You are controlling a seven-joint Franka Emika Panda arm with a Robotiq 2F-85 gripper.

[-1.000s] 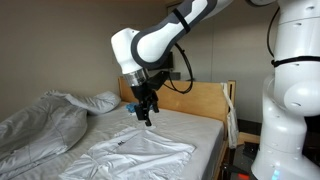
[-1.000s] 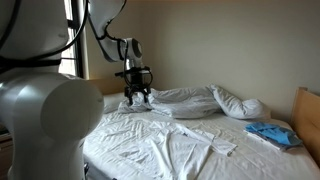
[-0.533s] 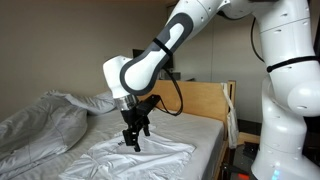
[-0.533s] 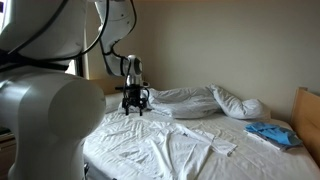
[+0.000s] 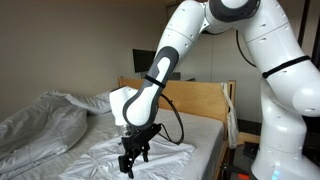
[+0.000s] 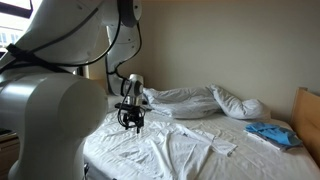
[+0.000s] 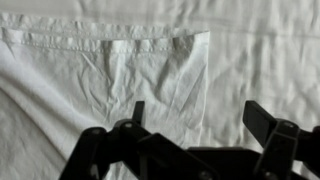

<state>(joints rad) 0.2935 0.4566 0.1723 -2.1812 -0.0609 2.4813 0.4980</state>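
White garment [image 5: 158, 152] spread flat across the near half of a bed [image 5: 205, 128], wrinkled, directly beneath the gripper [image 5: 130, 164]. Gripper pointing straight down at the cloth, fingers wide apart and holding nothing; tips clear of the fabric. Same pose in an exterior view, gripper [image 6: 131, 122] low over the garment [image 6: 185, 150] near the edge of the mattress.

In the wrist view, garment [image 7: 100, 80] filling the left part of the picture, with a stitched hem [image 7: 110, 42] running across and a folded edge dropping down between the dark fingers [image 7: 258, 115].

Probably light, soft and limp, likely to bunch and slide on the sheet rather than lift as one piece. Best taken at a thicker stitched hem or a raised wrinkle, not the flat middle.

Around it: crumpled duvet [image 5: 40, 125] well apart at the far side, pillow [image 6: 245, 106], blue cloth [image 6: 270, 133] near the wooden headboard [image 5: 200, 100]. Nothing between gripper and cloth
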